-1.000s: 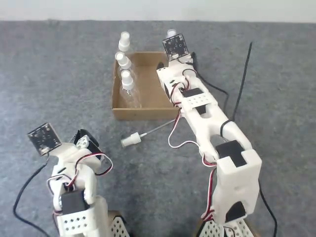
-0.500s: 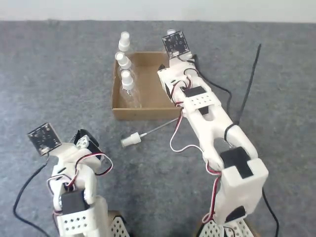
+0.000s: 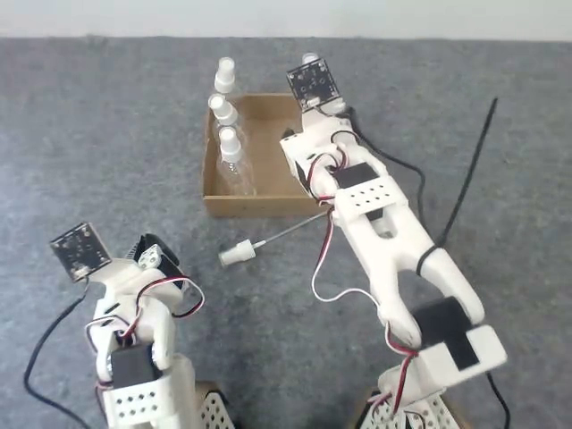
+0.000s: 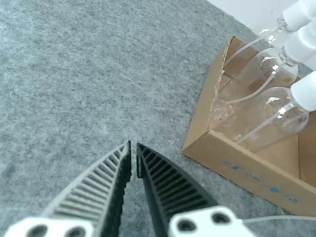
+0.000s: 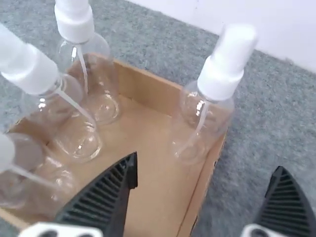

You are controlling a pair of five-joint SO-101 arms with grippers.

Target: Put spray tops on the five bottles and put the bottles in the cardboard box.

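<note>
Hovering over the far corner of the cardboard box point(image 3: 259, 206), my right fingers point(image 5: 111, 190) are spread wide and empty, either side of a capped bottle point(image 5: 207, 98). My left fingers point(image 4: 118, 173) are all but closed on nothing above the bench point(image 3: 107, 134). A loose spray top point(image 3: 237, 254) lies in front of the box.

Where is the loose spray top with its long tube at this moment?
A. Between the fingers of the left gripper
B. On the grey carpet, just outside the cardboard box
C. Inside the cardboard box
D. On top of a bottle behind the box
B: the loose spray top lies flat on the grey carpet, just outside the wall of the cardboard box that faces the arms' bases, and nothing holds it.
</note>
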